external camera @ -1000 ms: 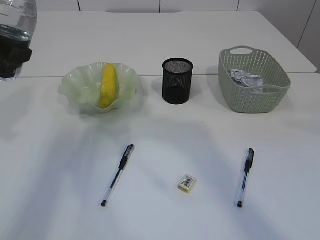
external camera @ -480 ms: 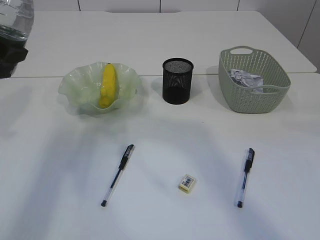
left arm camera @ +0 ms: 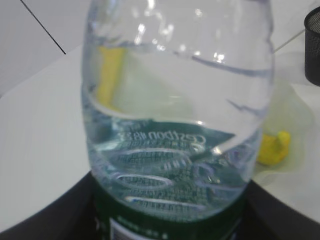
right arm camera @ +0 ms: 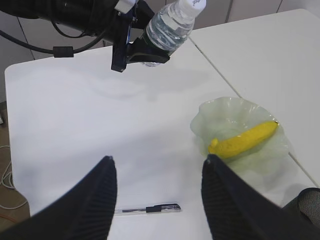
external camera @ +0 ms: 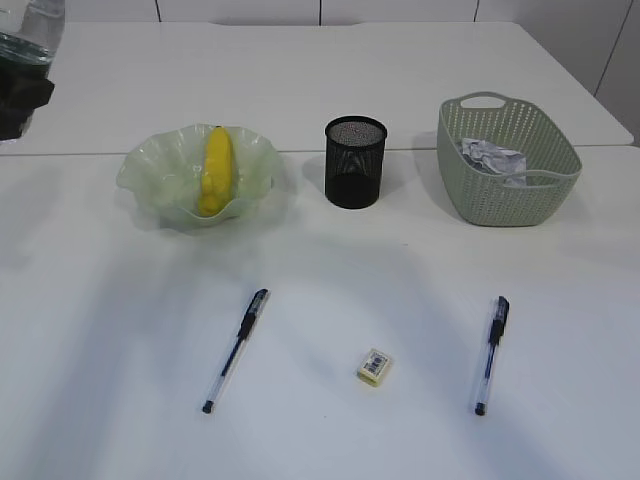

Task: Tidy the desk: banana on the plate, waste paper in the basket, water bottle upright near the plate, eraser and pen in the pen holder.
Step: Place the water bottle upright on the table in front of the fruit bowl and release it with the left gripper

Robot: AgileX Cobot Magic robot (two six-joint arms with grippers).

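Note:
My left gripper (external camera: 18, 100) is shut on the clear water bottle (external camera: 38, 25) and holds it in the air at the far left; the bottle fills the left wrist view (left arm camera: 175, 115) and shows in the right wrist view (right arm camera: 170, 27). The banana (external camera: 215, 168) lies in the pale green plate (external camera: 150, 170). Crumpled paper (external camera: 492, 158) lies in the green basket (external camera: 500, 205). The black mesh pen holder (external camera: 354, 162) stands between them. Two pens (external camera: 234, 348) (external camera: 490, 352) and the eraser (external camera: 374, 366) lie on the table in front. My right gripper (right arm camera: 157, 165) is open and empty, high above the table.
The white table (external camera: 320, 270) has a seam running behind the plate, holder and basket. The left arm's black body and cables (right arm camera: 65, 15) hang over the far left corner.
My left gripper has lifted the bottle up and slightly left, so less of it shows in the exterior view. Everything on the table has stayed in place.

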